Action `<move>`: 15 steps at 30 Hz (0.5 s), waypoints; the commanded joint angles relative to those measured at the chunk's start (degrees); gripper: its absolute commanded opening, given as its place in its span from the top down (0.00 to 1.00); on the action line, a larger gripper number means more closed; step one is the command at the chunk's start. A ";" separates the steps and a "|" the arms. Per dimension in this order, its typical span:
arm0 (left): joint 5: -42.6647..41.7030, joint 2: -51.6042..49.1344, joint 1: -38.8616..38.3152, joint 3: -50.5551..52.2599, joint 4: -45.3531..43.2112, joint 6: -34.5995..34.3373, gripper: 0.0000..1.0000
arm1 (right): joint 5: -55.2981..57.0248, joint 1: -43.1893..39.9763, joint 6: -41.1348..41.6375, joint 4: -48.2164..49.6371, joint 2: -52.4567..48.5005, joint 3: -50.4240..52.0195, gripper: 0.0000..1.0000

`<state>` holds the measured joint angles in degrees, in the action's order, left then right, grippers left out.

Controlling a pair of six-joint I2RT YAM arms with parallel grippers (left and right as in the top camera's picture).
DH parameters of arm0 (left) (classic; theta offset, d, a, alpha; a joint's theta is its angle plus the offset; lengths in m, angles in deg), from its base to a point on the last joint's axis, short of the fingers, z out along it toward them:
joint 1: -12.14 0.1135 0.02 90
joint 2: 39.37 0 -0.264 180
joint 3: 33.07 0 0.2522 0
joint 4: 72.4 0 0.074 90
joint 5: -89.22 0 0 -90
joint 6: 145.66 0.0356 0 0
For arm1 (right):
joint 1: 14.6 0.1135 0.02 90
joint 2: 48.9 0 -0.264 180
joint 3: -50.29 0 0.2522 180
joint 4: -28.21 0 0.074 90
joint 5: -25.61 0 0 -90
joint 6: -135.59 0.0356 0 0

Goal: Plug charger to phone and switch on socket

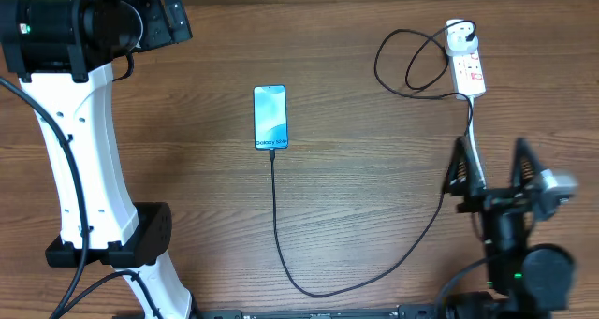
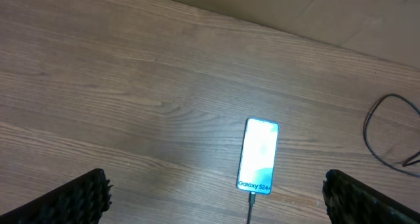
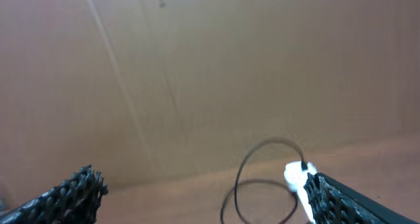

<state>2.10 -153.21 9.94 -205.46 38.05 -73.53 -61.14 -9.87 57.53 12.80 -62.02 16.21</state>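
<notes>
Wood-grain bench (image 1: 187, 123), slim glowing phone (image 1: 270, 117) lying flat mid-bench.
Your left jaws and right jaws both stand spread wide, holding nothing; the thin black charger (image 1: 274, 207) curves from the phone's bottom edge to its round white adapter on the elongated white socket (image 1: 471, 73).

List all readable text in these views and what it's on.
"Galaxy S24": dark letters at the bottom edge of the phone screen; a blurred character may follow.
Power strip: any markings are too small to read.
Nothing else is legible in any view.
</notes>
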 commanded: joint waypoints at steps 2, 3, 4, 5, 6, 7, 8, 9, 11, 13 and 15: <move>0.50 0.61 -0.07 -0.48 0.11 0.07 0.00 | 1.73 1.22 0.17 4.04 5.66 8.13 0.00; 0.50 0.61 -0.07 -0.48 0.11 0.07 0.00 | 2.36 1.49 0.15 4.17 6.54 9.25 0.00; 0.50 0.61 -0.07 -0.48 0.11 0.07 0.00 | 2.89 1.70 0.15 4.15 7.26 10.19 0.00; 0.50 0.61 -0.07 -0.48 0.11 0.07 0.00 | 3.39 1.92 0.15 4.15 7.93 11.23 0.00; 0.50 0.61 -0.07 -0.48 0.11 0.07 0.00 | 3.74 2.08 0.15 4.13 8.39 12.11 0.00; 0.50 0.61 -0.07 -0.48 0.11 0.07 0.00 | 3.87 2.16 0.13 4.13 8.79 12.96 0.00; 0.50 0.61 -0.07 -0.48 0.11 0.07 0.00 | 4.42 2.25 0.17 4.15 9.27 13.92 0.00; 0.50 0.61 -0.07 -0.48 0.11 0.07 0.00 | 4.79 2.38 0.15 4.17 9.75 14.73 0.00; 0.50 0.61 -0.07 -0.48 0.11 0.07 0.00 | 4.87 2.40 0.17 4.20 10.78 16.37 0.00; 0.50 0.61 -0.07 -0.48 0.11 0.07 0.00 | 4.87 2.40 0.17 4.17 11.74 17.55 0.00; 0.50 0.61 -0.07 -0.48 0.11 0.07 0.00 | 4.90 2.38 0.17 4.37 13.05 19.10 0.00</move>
<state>2.07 -153.21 9.94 -205.46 38.05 -73.55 -57.38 -7.79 57.57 16.54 -50.86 33.67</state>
